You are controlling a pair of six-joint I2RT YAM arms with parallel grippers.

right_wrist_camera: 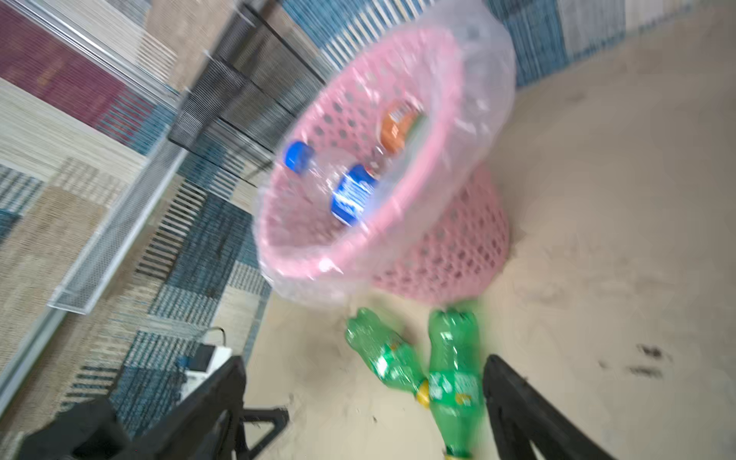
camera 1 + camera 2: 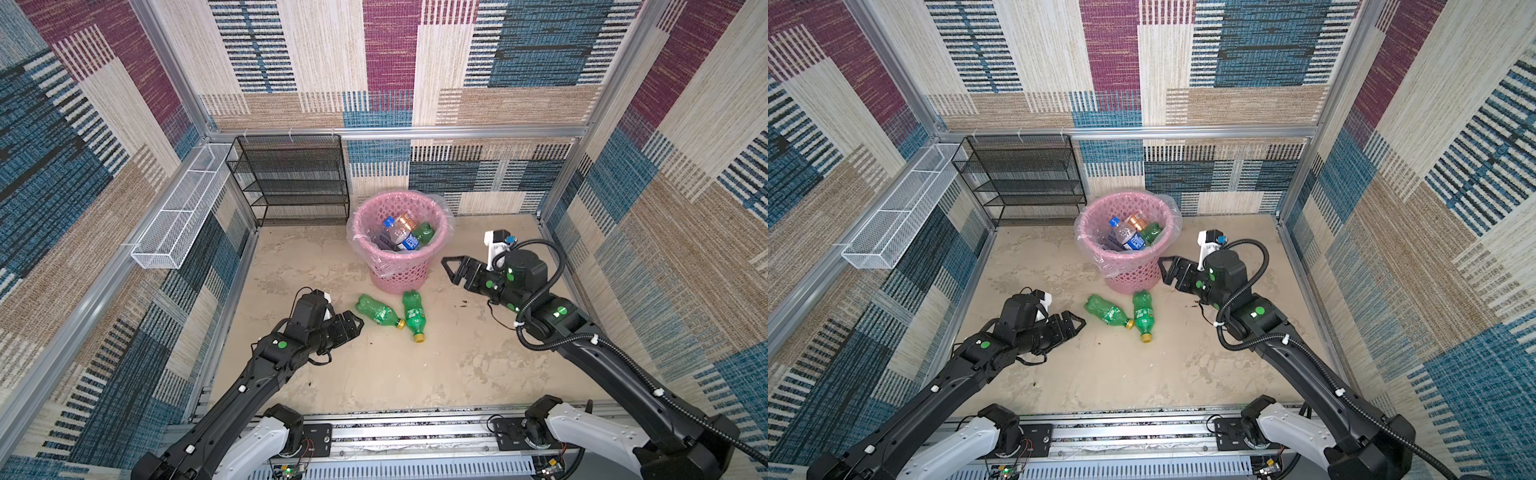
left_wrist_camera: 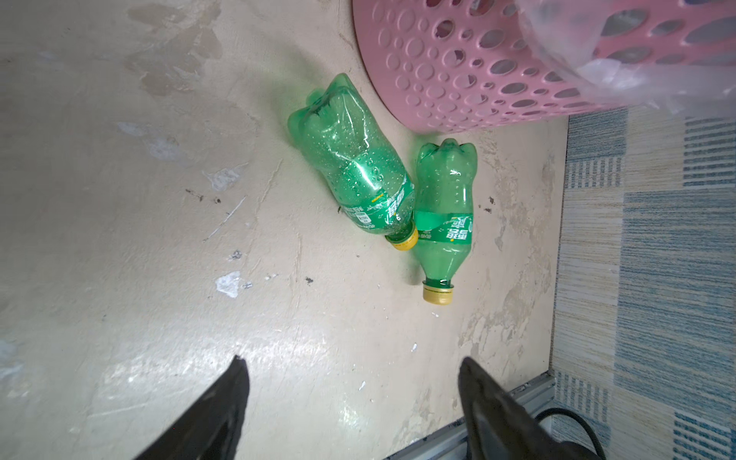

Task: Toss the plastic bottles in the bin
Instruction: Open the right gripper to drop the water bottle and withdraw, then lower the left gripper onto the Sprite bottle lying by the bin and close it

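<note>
The bin (image 2: 399, 279) is a pink perforated basket with a clear bag liner, standing at the back middle of the floor, as both top views show (image 2: 1133, 279). In it lie a clear bottle with a blue cap (image 2: 400, 236), an orange-labelled one and a green one. Two green bottles with yellow caps (image 2: 378, 311) (image 2: 413, 314) lie on the floor just in front of the bin, caps close together. My left gripper (image 2: 356, 324) (image 3: 352, 360) is open and empty, low, just left of them. My right gripper (image 2: 449, 270) (image 1: 364, 358) is open and empty, raised beside the bin's right side.
A black mesh shelf rack (image 2: 291, 178) stands against the back wall left of the bin. A long white wire basket (image 2: 178, 216) hangs on the left wall. Aluminium rails edge the stained beige floor (image 2: 374, 374); carpeted walls close in three sides.
</note>
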